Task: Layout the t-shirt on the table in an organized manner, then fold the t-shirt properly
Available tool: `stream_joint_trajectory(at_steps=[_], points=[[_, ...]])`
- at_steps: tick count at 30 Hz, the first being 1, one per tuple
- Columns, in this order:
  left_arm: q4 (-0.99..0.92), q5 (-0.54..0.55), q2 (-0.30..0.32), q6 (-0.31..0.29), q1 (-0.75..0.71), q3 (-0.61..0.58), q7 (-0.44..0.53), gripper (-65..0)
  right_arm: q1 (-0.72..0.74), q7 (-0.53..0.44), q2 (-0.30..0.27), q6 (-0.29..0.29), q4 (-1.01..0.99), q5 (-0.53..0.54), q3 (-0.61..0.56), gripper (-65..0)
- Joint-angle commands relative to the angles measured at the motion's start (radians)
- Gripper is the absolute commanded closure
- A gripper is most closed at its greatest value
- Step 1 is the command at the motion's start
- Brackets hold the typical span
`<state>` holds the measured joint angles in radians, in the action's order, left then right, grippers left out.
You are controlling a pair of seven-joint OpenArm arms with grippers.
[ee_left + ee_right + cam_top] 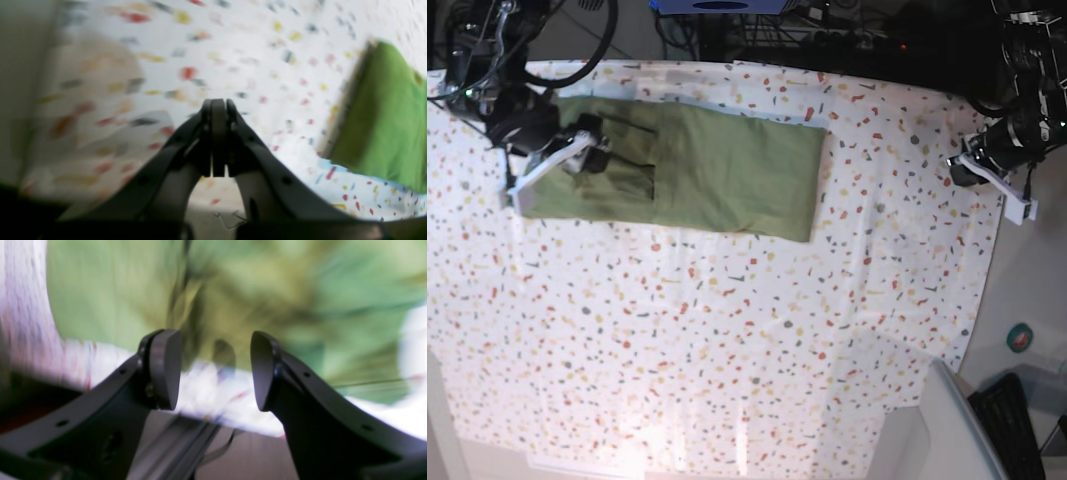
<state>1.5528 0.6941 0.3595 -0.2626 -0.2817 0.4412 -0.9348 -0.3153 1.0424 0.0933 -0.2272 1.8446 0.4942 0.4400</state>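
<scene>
Olive-green cotton, the t-shirt (692, 170) lies as a long folded band across the upper left of the base view on the table (727, 330), sides already turned in, so the step in hand looks like the lengthwise fold just laid down and let go. The right gripper (587, 150) sits over the band's left end, and its wrist view shows the pads (165, 368) parted with nothing between them, green cloth blurred beyond. The left gripper (218, 136) hangs near the table's upper right edge, well apart from the garment, its jaws pressed together and empty. Next, I judge, the band needs folding end over end, which calls for both arms to take hold of one short end's corners. Little stands in the way: a grey bin (947, 430) at lower right sits off the cloth, clear of the work.
</scene>
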Motion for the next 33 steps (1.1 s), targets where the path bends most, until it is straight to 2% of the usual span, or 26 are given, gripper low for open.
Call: stream_joint_trajectory(at_steps=[1,4,6,9,11,15,18,22,24,28,33], points=[[0.016,-0.007,0.014,-0.007,0.012,-0.043,0.052,0.0,0.038,-0.004,-0.008,-0.005,-0.007,0.014,0.062,-35.1],[0.004,-0.176,-0.001,-0.007,0.029,-0.198,0.168,0.0,0.120,0.034,-0.046,-0.005,-0.084,0.016,0.207,-49.2],[-0.048,-0.271,-0.029,-0.007,0.048,-0.278,0.213,0.0,0.172,0.105,-0.077,-0.008,-0.141,0.018,0.273,-54.5],[-0.130,-0.279,-0.061,-0.008,0.071,-0.285,0.222,0.0,0.204,0.158,-0.125,-0.068,-0.213,0.018,0.319,-55.1],[-0.173,-0.278,-0.064,-0.008,0.086,-0.290,0.225,0.0,0.213,0.157,-0.145,-0.136,-0.260,0.018,0.339,-55.1],[-0.223,-0.281,-0.069,-0.008,0.123,-0.296,0.227,0.0,0.245,0.134,-0.174,-0.203,-0.398,0.016,0.342,-54.9],[-0.231,-0.282,-0.083,-0.008,0.140,-0.298,0.227,0.0,0.247,0.088,-0.175,-0.212,-0.454,0.016,0.336,-54.9],[-0.231,-0.284,-0.092,-0.008,0.144,-0.299,0.227,0.0,0.247,0.071,-0.166,-0.308,-0.495,0.016,0.317,-54.9],[-0.231,-0.284,-0.099,-0.008,0.146,-0.336,0.227,0.0,0.249,0.071,-0.166,-0.343,-0.524,0.016,0.285,-54.9],[-0.226,-0.284,-0.107,-0.008,0.146,-0.397,0.227,0.0,0.242,0.028,-0.148,-0.349,-0.546,0.016,0.224,-54.9],[-0.217,-0.282,-0.129,-0.008,0.146,-0.404,0.227,0.0,0.239,0.028,-0.137,-0.352,-0.549,0.018,0.184,-54.8]])
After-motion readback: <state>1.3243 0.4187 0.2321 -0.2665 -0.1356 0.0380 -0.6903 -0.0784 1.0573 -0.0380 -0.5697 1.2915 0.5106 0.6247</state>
